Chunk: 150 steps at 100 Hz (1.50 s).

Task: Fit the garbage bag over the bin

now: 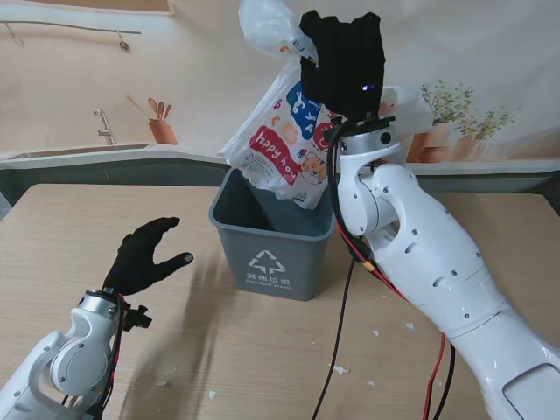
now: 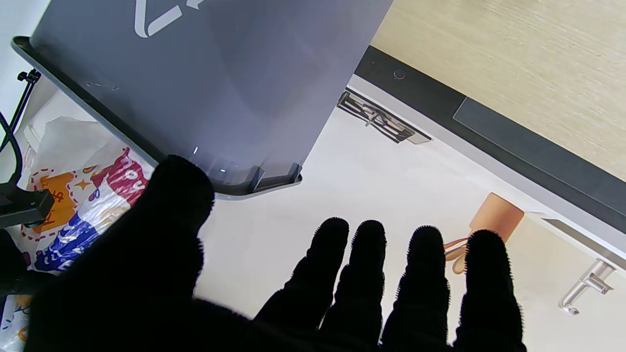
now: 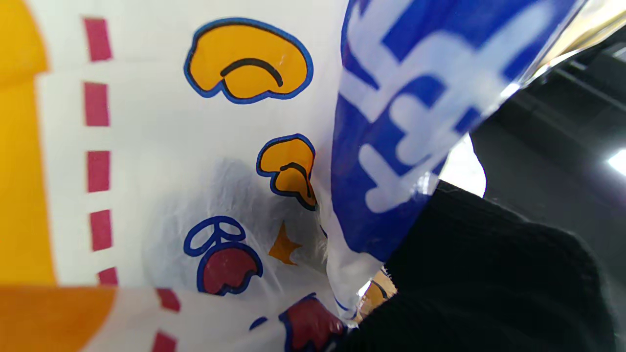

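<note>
1. Wooden counter (image 1: 114,210) carries a grey bin (image 1: 273,241) at its middle.
2. Right hand (image 1: 343,61) grips the printed garbage bag (image 1: 284,140), dangling over the bin's far rim.
3. Left hand (image 1: 144,256) hovers left of the bin, fingers spread, empty.

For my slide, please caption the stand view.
Right hand holds the bag above the bin; left hand open beside it.
</note>
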Motion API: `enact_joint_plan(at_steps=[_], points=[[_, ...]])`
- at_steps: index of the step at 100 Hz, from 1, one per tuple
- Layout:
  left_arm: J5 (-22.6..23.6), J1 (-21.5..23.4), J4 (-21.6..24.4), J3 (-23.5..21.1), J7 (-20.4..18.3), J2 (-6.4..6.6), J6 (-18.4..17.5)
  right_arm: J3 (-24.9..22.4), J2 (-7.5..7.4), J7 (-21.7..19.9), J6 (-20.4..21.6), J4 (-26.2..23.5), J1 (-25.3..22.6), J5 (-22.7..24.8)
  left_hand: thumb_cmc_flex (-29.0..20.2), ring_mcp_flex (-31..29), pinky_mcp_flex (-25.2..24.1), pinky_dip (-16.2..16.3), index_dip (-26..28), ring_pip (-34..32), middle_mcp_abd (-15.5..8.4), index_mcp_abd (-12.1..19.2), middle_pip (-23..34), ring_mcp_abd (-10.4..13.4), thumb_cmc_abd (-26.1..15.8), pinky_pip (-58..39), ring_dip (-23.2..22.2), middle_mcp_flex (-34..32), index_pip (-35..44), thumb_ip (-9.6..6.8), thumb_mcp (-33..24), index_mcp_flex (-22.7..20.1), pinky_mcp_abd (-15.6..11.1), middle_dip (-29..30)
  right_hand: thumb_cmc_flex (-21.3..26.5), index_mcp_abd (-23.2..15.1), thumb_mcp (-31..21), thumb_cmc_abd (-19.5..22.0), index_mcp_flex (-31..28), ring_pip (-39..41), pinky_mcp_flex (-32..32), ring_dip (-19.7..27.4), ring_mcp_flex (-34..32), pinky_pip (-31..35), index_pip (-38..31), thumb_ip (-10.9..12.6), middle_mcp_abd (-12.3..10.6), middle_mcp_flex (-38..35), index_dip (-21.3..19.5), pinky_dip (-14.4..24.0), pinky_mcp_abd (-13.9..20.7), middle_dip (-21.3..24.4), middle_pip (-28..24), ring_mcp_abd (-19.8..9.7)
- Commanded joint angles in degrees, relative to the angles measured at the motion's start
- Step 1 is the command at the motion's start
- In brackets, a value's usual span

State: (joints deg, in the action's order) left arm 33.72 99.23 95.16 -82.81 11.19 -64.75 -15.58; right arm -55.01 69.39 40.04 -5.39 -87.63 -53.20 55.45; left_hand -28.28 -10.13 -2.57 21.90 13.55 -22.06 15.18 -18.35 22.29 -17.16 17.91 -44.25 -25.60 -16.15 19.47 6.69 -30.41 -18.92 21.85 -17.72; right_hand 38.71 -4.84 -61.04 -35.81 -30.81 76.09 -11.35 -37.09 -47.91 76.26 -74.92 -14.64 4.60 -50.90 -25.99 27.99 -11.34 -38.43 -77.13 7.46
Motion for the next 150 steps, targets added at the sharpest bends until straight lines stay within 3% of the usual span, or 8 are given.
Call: enact_joint_plan(at_steps=[1,55,79,103,125,150], points=[[0.0,0.2,0.4,0.0,-0.7,-0.18,0.2,1.1,0.21,-0.3,1.0,0.2,-1.0,0.7,-0.6,1.3,-0.7,-0.4,-0.3,0.2,1.3,-1.1,-0.3,-0.3,0.2,1.1,0.5,0.9,-0.9,-2.32,-0.6,0.3,0.0,0.3,3.3,-0.3,-0.2,0.9,0.8,0.9,1.3,-0.9,1.2,2.5,-1.5,2.9,1.3,1.2,0.9,1.4,2.0,-1.0,-2.0,0.1],[0.5,0.4,0.5,-0.3,-0.6,-0.15,0.0,7.2,-2.50,4.6,10.5,5.7,-1.2,9.4,-0.5,1.3,-0.9,-0.5,-0.3,0.3,1.1,-1.0,-0.3,-0.3,0.3,1.3,0.5,0.9,-1.0,-2.31,-0.7,0.3,0.2,0.3,3.0,-1.5,0.0,1.0,0.6,0.6,1.8,-1.0,1.5,3.3,-1.2,2.7,0.6,1.7,2.2,1.9,2.3,-1.6,-1.8,-0.1],[0.4,0.2,0.0,-0.4,-0.5,-0.17,0.1,9.5,-3.12,5.3,10.7,6.4,-2.6,11.2,-0.6,1.3,-0.9,-0.5,-0.3,0.3,1.1,-1.0,-0.3,-0.2,0.3,1.4,0.5,0.8,-0.9,-2.32,-0.7,0.2,0.2,0.3,2.4,-0.8,0.6,1.5,1.2,0.3,2.0,-0.9,2.0,3.2,-0.9,2.5,-0.4,2.2,2.7,1.9,2.5,-2.1,-1.7,-0.5],[0.5,0.2,-0.1,-0.5,-0.4,-0.18,-0.2,8.8,-3.68,-3.8,8.5,-0.4,-8.0,10.5,-0.6,1.2,-0.8,-0.5,-0.3,0.3,1.0,-1.0,-0.2,-0.1,0.2,1.4,0.5,0.8,-0.9,-2.32,-0.6,0.2,0.3,0.3,-1.0,-2.5,1.2,0.0,-0.1,-0.3,1.7,-1.0,2.3,2.4,2.6,1.9,-4.3,1.6,3.9,1.5,2.5,-1.7,-0.7,-2.5],[0.5,0.1,-0.2,-0.4,-0.6,-0.12,-0.5,9.4,-4.10,-12.8,5.7,-5.8,-11.0,9.8,-0.5,1.2,-0.7,-0.5,-0.3,0.3,1.0,-1.0,-0.3,-0.2,0.2,1.4,0.5,0.8,-0.9,-2.33,-0.7,0.2,0.3,0.3,-2.8,-3.6,-0.7,-1.7,-1.6,-4.4,0.9,0.7,2.5,-2.9,6.3,0.6,-4.8,2.1,3.7,-1.1,1.1,1.4,1.1,-2.5],[0.6,0.0,-0.4,-0.5,-0.5,-0.12,-0.7,12.3,-3.67,-14.3,7.2,-5.4,-9.7,8.2,-0.5,1.2,-0.7,-0.5,-0.3,0.3,1.1,-1.0,-0.3,-0.3,0.2,1.4,0.5,0.8,-1.0,-2.31,-0.6,0.1,0.3,0.3,-4.6,-4.4,0.3,-0.8,-3.0,-7.6,1.6,1.9,3.6,-5.6,8.8,0.1,-4.5,3.2,4.8,-2.8,0.5,2.7,3.7,-2.1]])
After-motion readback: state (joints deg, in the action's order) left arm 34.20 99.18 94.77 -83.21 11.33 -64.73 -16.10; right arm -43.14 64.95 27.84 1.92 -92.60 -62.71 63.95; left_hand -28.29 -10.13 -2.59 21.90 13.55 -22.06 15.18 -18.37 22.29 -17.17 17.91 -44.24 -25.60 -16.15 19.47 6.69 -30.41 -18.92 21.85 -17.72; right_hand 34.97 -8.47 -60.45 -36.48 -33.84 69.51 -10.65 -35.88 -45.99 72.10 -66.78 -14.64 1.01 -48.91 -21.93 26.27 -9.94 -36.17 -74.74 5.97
